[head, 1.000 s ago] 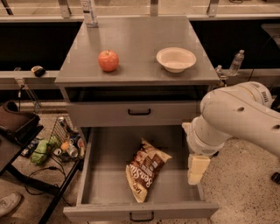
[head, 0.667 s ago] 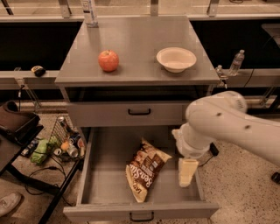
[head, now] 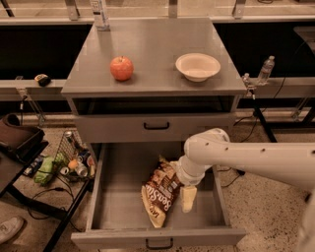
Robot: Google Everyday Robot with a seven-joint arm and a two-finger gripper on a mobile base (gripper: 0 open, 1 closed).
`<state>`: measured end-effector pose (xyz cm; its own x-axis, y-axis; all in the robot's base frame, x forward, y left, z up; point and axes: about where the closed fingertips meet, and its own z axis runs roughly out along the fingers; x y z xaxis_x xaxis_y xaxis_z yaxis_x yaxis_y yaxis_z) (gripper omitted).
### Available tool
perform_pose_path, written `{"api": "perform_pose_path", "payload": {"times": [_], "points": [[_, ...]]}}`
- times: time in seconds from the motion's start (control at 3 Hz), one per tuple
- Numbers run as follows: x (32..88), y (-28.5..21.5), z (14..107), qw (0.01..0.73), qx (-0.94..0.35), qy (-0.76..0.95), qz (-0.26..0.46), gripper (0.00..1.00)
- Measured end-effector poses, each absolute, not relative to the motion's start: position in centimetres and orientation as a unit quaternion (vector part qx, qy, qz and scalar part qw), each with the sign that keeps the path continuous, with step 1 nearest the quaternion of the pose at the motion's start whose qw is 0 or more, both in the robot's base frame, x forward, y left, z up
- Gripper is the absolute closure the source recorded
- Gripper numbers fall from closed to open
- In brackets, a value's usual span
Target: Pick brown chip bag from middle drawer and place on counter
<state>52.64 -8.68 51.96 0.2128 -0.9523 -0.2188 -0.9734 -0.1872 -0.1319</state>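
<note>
The middle drawer [head: 118, 202] stands pulled fully out at the front, a deep grey box with one small black curved handle on its front; it holds a single brown chip bag [head: 160, 192], crinkled, with cream-yellow ends and large white lettering, lying flat on the drawer floor right of centre with its long side running from near-left to far-right; the gripper [head: 188, 198] hangs down inside the same drawer, just beside the bag's right edge, at the end of one white arm that reaches in from the right; whether it touches the bag, and whether it is open or closed, cannot be told; left of the drawer on the floor, a wire basket [head: 69, 155] holds a few cans and some green packaging; above the open drawer, one closed drawer front [head: 197, 129] shows a black handle; on the counter [head: 157, 44] sit one red apple [head: 121, 68] at the left, one pale bowl [head: 198, 66] at the right, well apart, and one clear bottle [head: 100, 12] at the far-left edge.
</note>
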Motion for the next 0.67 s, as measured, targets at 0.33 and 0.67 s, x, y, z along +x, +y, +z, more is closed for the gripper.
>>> {"api": "perform_pose_path", "payload": {"times": [0.33, 0.67], "points": [[55.7, -4.9, 45.9, 0.129, -0.805, 0.575, 0.066, 0.0], [56.7, -2.2, 43.6, 0.126, -0.832, 0.537, 0.067, 0.0]]}}
